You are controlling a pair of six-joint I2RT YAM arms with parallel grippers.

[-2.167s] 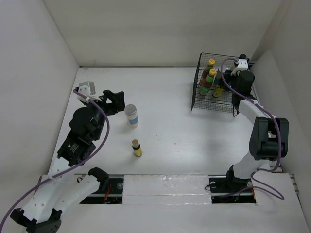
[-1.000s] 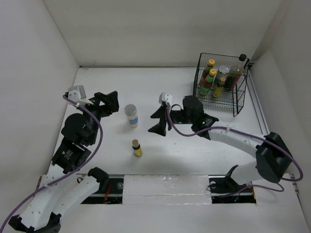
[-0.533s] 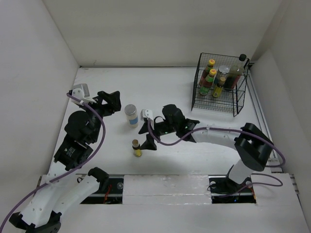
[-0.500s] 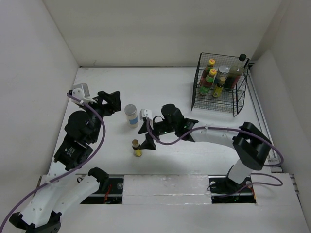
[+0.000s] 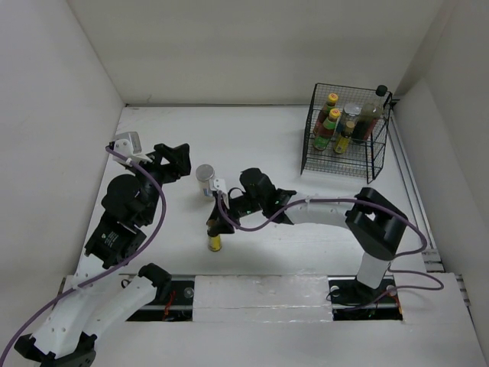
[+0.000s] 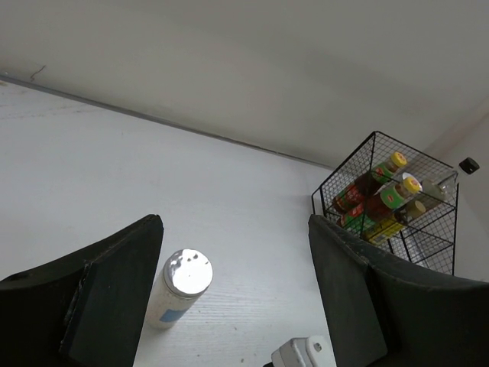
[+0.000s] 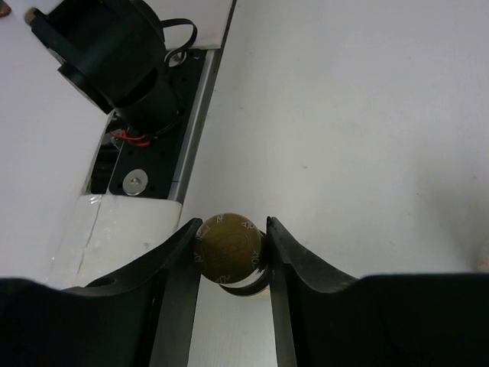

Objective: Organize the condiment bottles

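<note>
A tiny yellow-labelled bottle with a brown cap stands on the table near the front. My right gripper is over it, both fingers pressed against the cap. A squat white silver-lidded jar stands a little behind it. My left gripper hangs open just left of the jar, apart from it. Several other condiment bottles stand in the black wire basket: two red-green ones with yellow caps, a white jar, a dark black-capped one and a tiny yellow one.
The basket sits in the far right corner against the white walls. My right arm stretches across the middle of the table from the right. The left arm's black base and the rail at the table's front edge lie close in front of the held bottle.
My right arm has swung from the wire basket down to the tiny bottle, and its fingers have shut on the cap. The left arm has barely moved.
</note>
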